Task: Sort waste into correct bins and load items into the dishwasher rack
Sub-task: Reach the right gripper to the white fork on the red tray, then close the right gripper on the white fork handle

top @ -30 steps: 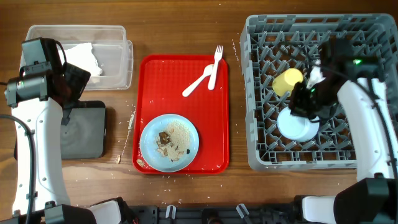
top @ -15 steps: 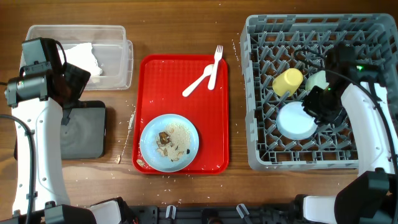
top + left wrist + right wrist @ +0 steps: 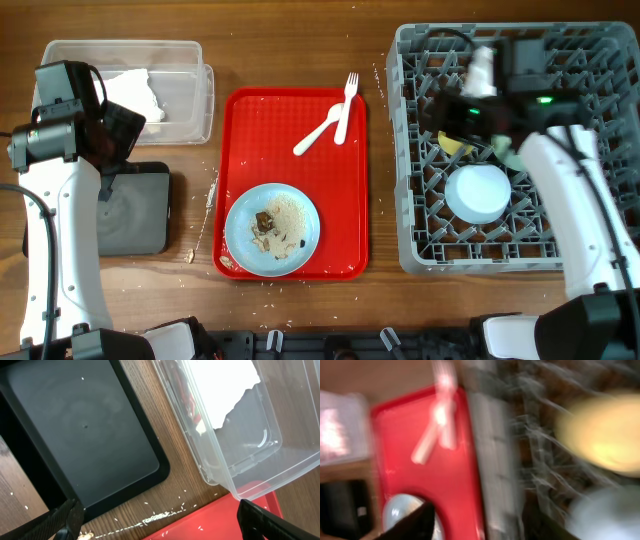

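The grey dishwasher rack (image 3: 412,200) holds an upturned light blue bowl (image 3: 478,192), a sliver of the yellow cup (image 3: 452,147) and a pale green bowl (image 3: 504,149). My right gripper (image 3: 436,118) hovers over the rack's upper left. In the blurred right wrist view the right gripper (image 3: 477,525) is open and empty. The white spoon and fork (image 3: 330,118) and the blue plate (image 3: 300,205) with brown scraps (image 3: 265,222) lie on the red tray (image 3: 345,240). My left gripper (image 3: 162,525) stands open between the clear tub (image 3: 240,460) and the black tray (image 3: 85,435). A white napkin (image 3: 130,88) lies in the tub.
Rice crumbs (image 3: 160,517) are strewn on the wood between the black tray and the red tray's corner. Both arms' white forearms run along the table's left and right sides.
My right gripper has opened and swung from the rack's middle up to its upper left. The pale green bowl stays in the rack beside the yellow cup. The left arm has not moved.
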Robot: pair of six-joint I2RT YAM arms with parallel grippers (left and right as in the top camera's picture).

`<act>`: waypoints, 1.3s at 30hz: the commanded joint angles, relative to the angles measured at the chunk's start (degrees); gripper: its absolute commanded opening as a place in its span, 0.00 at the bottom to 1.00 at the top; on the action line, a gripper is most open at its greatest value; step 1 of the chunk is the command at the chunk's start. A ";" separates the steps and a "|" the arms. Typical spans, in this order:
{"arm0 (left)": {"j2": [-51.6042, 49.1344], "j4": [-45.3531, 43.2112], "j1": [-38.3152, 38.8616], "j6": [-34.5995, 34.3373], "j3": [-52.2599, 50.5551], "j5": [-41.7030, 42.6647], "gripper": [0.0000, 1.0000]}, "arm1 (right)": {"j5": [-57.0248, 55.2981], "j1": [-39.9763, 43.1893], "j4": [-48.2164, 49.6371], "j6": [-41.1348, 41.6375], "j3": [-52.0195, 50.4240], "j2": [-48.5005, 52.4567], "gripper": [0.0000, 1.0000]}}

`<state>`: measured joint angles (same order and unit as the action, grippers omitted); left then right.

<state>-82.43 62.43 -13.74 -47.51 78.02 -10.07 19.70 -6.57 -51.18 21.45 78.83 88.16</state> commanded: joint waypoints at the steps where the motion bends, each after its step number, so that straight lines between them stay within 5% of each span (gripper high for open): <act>1: 0.61 -0.02 -0.22 -0.76 0.20 -0.94 1.00 | -2.69 -8.68 7.02 2.80 2.47 0.11 0.67; 5: 0.61 -0.02 -0.22 -0.76 0.20 -0.94 1.00 | -11.39 -15.15 7.69 1.84 11.43 7.54 0.67; 11: 0.61 -0.02 -0.22 -0.76 0.20 -0.94 1.00 | -17.90 -17.46 -3.82 -0.20 35.28 28.52 0.61; 19: 0.61 -0.02 -0.22 -0.76 0.20 -0.94 1.00 | -22.91 -18.38 -2.03 8.72 35.91 40.89 0.61; 26: 0.61 -0.02 -0.22 -0.76 0.20 -0.94 1.00 | -22.69 -19.21 -2.12 11.98 35.80 46.36 0.48; 39: 0.61 -0.02 -0.22 -0.76 0.20 -0.94 1.00 | -27.47 -21.73 -3.82 15.10 35.80 48.37 0.44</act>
<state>-82.43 62.41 -13.74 -47.51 78.02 -10.07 -4.64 -28.38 -54.94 34.61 113.51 135.50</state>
